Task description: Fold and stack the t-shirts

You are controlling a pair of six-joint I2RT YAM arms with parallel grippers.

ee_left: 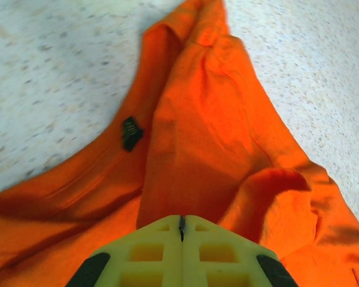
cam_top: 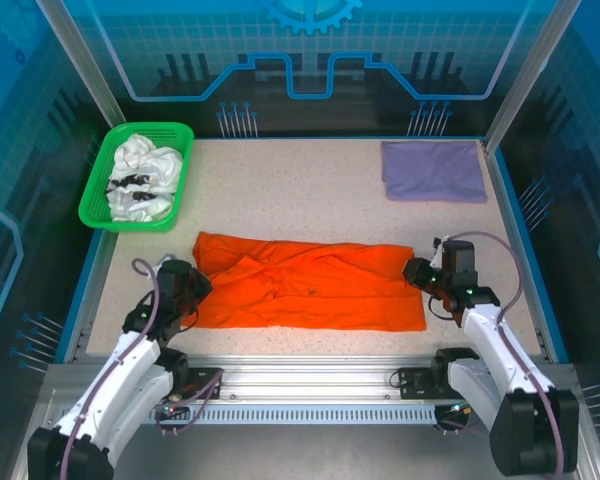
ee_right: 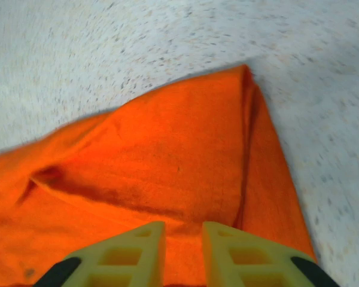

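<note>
The bright orange t-shirt [cam_top: 310, 285] lies spread across the near middle of the table, partly folded lengthwise. My left gripper [cam_top: 193, 283] is at the shirt's left edge. In the left wrist view its jaws [ee_left: 182, 218] are pressed together, and the orange cloth [ee_left: 215, 119] lies on the table below their tips. My right gripper [cam_top: 417, 272] is at the shirt's right edge. In the right wrist view its fingers [ee_right: 184, 230] stand a little apart with orange cloth [ee_right: 167, 149] lying beneath them. A folded lavender t-shirt [cam_top: 432, 170] lies at the far right. White t-shirts with black print [cam_top: 145, 175] lie crumpled in the basket.
The green plastic basket [cam_top: 98, 190] stands at the far left corner. Blue raised edges border the table on the left and right. Bare speckled tabletop [cam_top: 300, 185] stretches between the basket and the lavender shirt. A small black tag [ee_left: 130, 133] shows on the orange cloth.
</note>
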